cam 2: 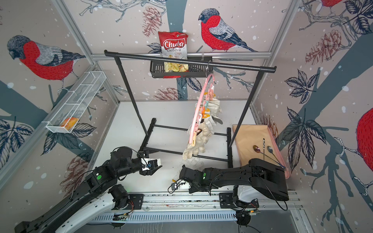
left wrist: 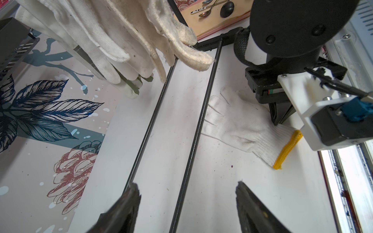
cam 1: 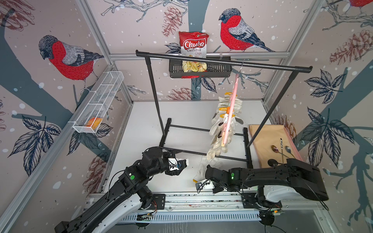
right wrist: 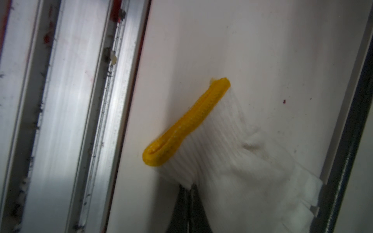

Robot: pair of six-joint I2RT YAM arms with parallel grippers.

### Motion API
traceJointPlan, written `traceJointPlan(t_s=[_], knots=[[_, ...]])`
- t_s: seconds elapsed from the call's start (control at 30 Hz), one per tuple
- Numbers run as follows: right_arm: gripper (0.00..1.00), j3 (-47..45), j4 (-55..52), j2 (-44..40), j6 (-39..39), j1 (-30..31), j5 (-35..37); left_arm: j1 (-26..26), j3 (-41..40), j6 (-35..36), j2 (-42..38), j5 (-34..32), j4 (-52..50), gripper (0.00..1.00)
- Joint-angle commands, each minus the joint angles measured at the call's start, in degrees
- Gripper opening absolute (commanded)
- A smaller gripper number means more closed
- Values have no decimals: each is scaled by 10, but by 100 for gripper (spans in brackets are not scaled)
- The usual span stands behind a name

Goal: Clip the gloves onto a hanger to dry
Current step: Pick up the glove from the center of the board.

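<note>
the right gripper [left wrist: 277, 122] points down at the table [cam 1: 141, 129] with its two fingers pressed together, pinching the edge of the glove [left wrist: 238, 129] just behind the yellow cuff [right wrist: 185, 123]. in the right wrist view the dark fingers [right wrist: 198, 213] meet in a narrow wedge, with white knit gathered at their tips. the rest of the glove lies flat on the table near its front edge, its fingers toward the foot bars of the rack [cam 1: 222, 60] and its cuff toward the metal rail [right wrist: 60, 121]. in both top views the right arm covers most of it. the left gripper [left wrist: 187, 189] is held above the table, well apart from the glove. its fingers are spread wide with nothing between them, and they touch nothing. the hanger [cam 1: 230, 113] hangs tilted by its hook from the rack's top bar. the hung gloves [cam 1: 220, 131] are pegged along it in a bunch, fingers down, beyond the glove on the table.
</note>
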Motion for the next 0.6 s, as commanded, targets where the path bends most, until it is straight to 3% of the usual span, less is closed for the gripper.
traceJointPlan(t_s=[0.0, 0.37, 0.57], knots=[[0, 9, -23, -22, 11, -5, -2, -1, 5, -23, -4, -2, 43, 75], [0, 96, -56, -208, 144, -9, -41, 0, 13, -173, -13, 42, 149, 75], [0, 154, -80, -262, 221, -3, -73, -1, 38, -216, -45, 70, 115, 75]])
